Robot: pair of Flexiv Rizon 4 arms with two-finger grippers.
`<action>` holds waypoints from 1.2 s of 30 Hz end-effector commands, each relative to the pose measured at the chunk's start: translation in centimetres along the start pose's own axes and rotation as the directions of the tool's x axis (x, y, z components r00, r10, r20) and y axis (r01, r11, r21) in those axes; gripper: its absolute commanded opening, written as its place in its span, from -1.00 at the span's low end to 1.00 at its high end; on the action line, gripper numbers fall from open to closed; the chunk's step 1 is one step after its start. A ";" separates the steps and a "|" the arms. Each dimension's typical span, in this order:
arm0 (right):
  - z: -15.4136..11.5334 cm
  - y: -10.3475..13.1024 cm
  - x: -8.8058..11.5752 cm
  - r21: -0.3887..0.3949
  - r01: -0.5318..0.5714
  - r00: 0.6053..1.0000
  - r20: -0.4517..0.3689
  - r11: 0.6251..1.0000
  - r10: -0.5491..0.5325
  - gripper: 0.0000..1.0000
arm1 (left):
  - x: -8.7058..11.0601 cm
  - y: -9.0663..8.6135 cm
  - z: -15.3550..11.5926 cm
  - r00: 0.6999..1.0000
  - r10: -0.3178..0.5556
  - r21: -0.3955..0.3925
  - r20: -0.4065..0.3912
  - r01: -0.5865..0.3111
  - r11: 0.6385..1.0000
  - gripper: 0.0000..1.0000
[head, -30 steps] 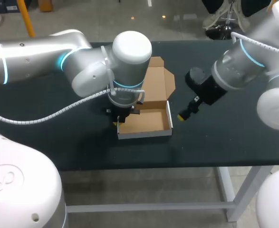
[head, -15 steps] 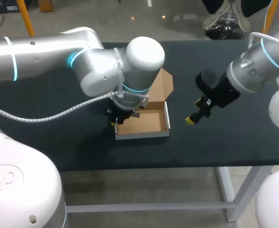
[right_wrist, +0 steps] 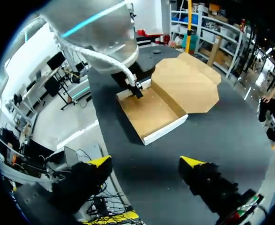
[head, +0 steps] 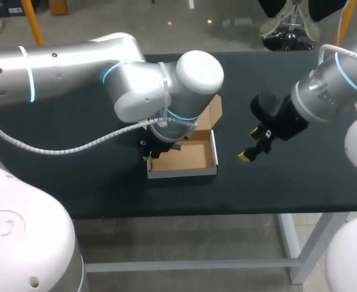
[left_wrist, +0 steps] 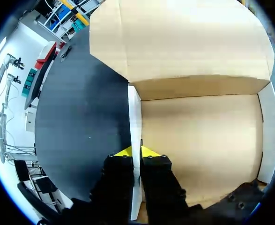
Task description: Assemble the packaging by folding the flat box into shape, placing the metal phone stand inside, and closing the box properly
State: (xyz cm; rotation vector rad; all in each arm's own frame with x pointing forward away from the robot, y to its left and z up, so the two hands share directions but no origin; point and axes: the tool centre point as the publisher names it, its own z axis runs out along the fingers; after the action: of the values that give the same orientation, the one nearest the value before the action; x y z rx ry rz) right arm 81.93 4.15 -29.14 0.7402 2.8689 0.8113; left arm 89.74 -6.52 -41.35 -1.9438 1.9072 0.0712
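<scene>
L gripper (head: 148, 159) sits at the cardboard box (head: 187, 157), on the tray's side wall near a front corner. In the left wrist view, L gripper (left_wrist: 136, 157) is pinched narrow on that wall (left_wrist: 134, 117). One finger is outside on the table side and the other inside the tray. Both press the thin white-edged board, so it's holding the box by the wall. Ahead of the fingers the wall runs to the back corner, where the lid flap (left_wrist: 184, 37) joins and spreads away beyond the tray, open. Tray floor (left_wrist: 198, 140) is plain brown board beside the inner finger. The box rests on the black table (head: 287, 182). L arm (head: 75, 67) hangs over it w/ its big wrist joint covering part of the lid.

R gripper (head: 246, 155) is on the box's opposite side from L gripper, near but not touching, over the table. In the right wrist view, R gripper (right_wrist: 145, 163) is spread wide, w/ only tabletop showing between the yellow tips. The box (right_wrist: 149, 112) lies ahead of it, tray nearest, lid (right_wrist: 189, 84) beyond. L gripper (right_wrist: 136, 90) is at the tray's far wall. R arm (head: 324, 91) reaches in toward the box.
</scene>
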 end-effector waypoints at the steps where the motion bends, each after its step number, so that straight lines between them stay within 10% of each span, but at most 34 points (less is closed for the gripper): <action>1: 0.0 0.1 -0.1 0.006 -0.001 1.000 -0.008 1.000 0.001 1.00 | -0.5 0.2 0.7 0.998 -0.012 0.000 -0.066 0.012 1.000 -1.00; 7: 0.2 0.2 -0.3 0.019 -0.008 1.000 -0.007 1.000 0.008 1.00 | -1.0 0.2 -0.1 0.981 -0.033 0.004 -0.192 0.034 0.999 -0.17; 16: 0.6 0.3 -0.3 0.039 -0.020 1.000 -0.003 0.999 0.020 1.00 | -1.0 0.2 -1.2 0.949 -0.053 0.015 -0.309 0.060 0.998 0.17; 28: 0.8 0.3 -0.5 0.054 -0.031 1.000 0.006 0.998 0.030 1.00 | -1.5 0.1 -1.9 0.921 -0.079 -0.001 -0.382 0.086 0.996 0.15; 36: 0.8 0.3 -0.5 0.058 -0.036 0.999 0.010 0.998 0.035 1.00 | -1.5 0.4 -2.1 0.930 -0.024 0.032 -0.366 0.038 0.999 -0.59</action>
State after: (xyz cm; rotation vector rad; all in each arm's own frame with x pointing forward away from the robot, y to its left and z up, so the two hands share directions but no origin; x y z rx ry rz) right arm 82.62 4.45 -29.83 0.7994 2.8878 0.7329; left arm 89.02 -5.73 -39.03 -2.0782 2.0900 -0.3609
